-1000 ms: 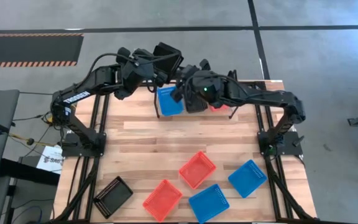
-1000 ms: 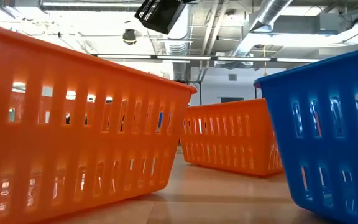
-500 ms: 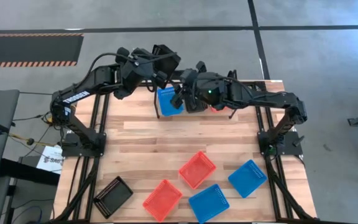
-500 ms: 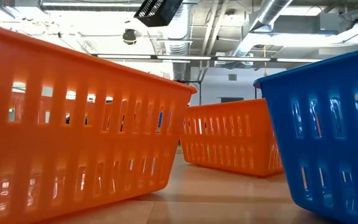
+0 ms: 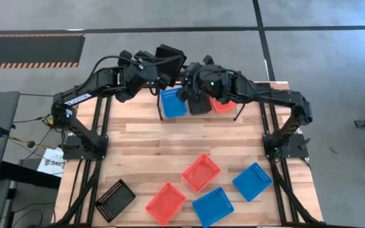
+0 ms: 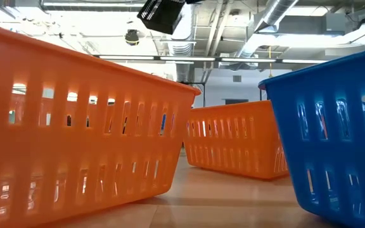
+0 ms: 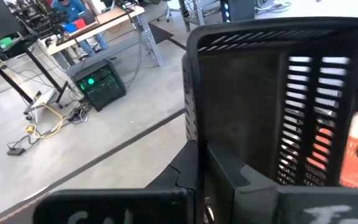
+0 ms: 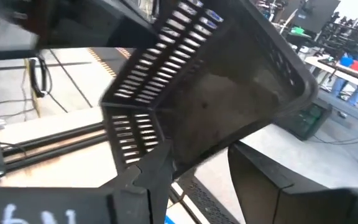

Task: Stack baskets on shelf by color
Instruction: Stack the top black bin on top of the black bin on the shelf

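So there's a black basket up in the air at the far edge of the worktop, and both arms are on it. The left gripper has its jaws clamped on one wall of it; in the left wrist view that basket fills much of the right half of the frame right past the fingers. The right gripper is at the same basket from the other side, and in its wrist view the basket sits tilted between the fingers, so the jaws are around its rim. The low view shows it hanging overhead, well above everything else.

Right under the arms on the far side there's a blue basket, another black basket beside it, and a red basket next to that, all in a row. I can't make out the shelf under them.

On the near half of the worktop: two red baskets, two blue ones, all lying flat and a bit skewed. One more black basket sits at the near left corner.
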Motion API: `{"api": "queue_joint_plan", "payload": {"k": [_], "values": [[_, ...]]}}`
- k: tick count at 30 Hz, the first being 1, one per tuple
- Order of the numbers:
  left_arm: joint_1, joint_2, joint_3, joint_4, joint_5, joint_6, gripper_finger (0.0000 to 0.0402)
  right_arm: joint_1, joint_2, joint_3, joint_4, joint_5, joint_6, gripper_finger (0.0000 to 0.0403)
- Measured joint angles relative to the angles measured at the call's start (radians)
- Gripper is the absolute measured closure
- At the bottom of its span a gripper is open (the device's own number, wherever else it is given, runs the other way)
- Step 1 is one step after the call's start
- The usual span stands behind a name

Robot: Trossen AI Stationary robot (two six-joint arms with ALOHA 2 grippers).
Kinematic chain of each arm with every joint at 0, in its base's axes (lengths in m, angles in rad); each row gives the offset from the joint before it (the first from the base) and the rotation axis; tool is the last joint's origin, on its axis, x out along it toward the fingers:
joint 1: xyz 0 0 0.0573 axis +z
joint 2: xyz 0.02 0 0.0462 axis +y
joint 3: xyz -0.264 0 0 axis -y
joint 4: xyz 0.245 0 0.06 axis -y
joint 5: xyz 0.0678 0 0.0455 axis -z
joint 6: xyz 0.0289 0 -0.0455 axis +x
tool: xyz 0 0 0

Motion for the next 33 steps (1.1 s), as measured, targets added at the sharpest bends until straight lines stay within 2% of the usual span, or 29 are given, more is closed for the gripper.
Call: {"api": "queue_joint_plan", "payload": {"k": [4,7,9,12,13,21,26,33], "values": [[0.0,0.0,0.0,0.0,-0.008,0.0,0.0401,-0.009,0.0,0.0,0.002,-0.005,-0.027,0.0235],[0.0,0.0,0.0,0.0,-0.011,0.0,0.0401,-0.009,0.0,0.0,0.002,-0.008,-0.027,0.0255],[0.0,0.0,0.0,0.001,-0.019,0.0,0.0401,-0.009,0.0,0.0,0.001,-0.008,-0.027,0.0288],[0.0,0.0,0.0,0.013,-0.022,0.003,0.0401,-0.015,0.0,0.0,-0.022,-0.008,-0.03,0.0369],[0.0,0.0,0.0,0.022,-0.015,0.009,0.0401,-0.018,0.0,0.0,-0.038,-0.007,-0.034,0.0385],[-0.001,0.002,-0.001,0.08,0.007,0.086,0.0387,-0.047,0.0,0.0,-0.11,-0.005,-0.004,0.04],[0.0,0.002,-0.001,0.151,0.001,0.198,0.0365,-0.045,0.0,0.0,-0.115,-0.006,-0.008,0.0401],[0.0,0.002,-0.001,0.13,0.053,0.183,0.0351,-0.046,0.0,0.0,-0.128,-0.008,-0.01,0.0395]]}}
